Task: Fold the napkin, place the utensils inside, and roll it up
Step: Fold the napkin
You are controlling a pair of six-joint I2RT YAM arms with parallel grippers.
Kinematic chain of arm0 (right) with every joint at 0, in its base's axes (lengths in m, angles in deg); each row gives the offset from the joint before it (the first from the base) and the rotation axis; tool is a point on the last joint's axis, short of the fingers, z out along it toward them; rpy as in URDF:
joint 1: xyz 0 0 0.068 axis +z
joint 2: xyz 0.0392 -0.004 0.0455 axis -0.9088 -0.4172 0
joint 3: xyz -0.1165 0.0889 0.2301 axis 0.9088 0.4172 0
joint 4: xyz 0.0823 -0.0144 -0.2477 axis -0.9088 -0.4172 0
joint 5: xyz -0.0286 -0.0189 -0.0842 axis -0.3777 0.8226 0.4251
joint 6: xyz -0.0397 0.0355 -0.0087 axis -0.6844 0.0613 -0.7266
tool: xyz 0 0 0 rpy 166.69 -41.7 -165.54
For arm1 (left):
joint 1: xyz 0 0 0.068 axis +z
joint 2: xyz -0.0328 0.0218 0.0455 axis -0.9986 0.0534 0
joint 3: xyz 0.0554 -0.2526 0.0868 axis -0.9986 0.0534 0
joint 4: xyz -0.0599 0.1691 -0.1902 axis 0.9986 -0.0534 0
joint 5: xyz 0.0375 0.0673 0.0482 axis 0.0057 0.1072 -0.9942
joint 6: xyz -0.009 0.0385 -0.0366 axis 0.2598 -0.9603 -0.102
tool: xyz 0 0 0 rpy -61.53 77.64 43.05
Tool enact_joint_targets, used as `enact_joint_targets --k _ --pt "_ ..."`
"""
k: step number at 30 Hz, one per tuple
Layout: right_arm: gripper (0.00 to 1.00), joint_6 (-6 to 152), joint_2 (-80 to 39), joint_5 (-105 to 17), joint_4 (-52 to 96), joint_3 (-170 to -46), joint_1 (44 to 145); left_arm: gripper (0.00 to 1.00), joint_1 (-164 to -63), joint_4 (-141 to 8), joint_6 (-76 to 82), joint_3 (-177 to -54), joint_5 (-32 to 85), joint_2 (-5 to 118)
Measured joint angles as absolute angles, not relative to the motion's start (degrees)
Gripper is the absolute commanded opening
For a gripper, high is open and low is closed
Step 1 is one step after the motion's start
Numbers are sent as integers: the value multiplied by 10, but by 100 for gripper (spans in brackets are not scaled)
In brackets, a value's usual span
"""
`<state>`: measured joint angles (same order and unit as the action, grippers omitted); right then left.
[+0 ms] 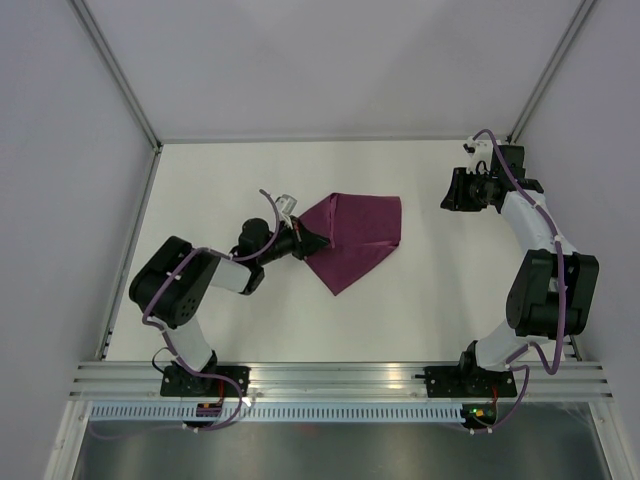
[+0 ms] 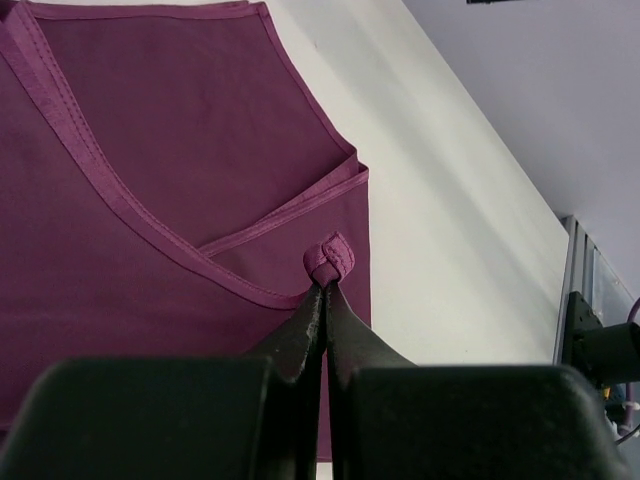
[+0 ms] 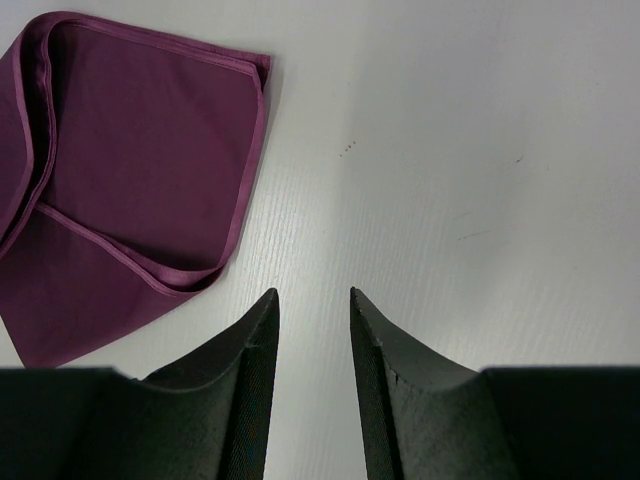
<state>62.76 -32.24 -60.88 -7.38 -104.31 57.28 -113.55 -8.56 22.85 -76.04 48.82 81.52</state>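
The plum-purple napkin lies folded on the white table near its middle, one point toward the near edge. My left gripper is at the napkin's left side, shut on a bunched corner of the napkin that pokes out past the fingertips. The hemmed layers of the napkin overlap in front of it. My right gripper hovers over bare table at the far right, open, with nothing between its fingers. The napkin lies to its left. The utensils are out of view.
Grey walls enclose the table on the left, far and right sides. An aluminium rail with both arm bases runs along the near edge.
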Motion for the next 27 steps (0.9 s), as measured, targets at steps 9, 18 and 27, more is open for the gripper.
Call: enact_joint_targets --k 9,18,27 --pt "40 625 -323 -609 -74 -1043 573 2 -1162 -122 190 -760 502 817" --pt "40 625 -332 -609 -74 -1043 573 2 -1199 -180 147 -759 497 824" --pt "40 624 -332 -607 -74 -1043 575 3 -1231 -217 106 -759 482 824"
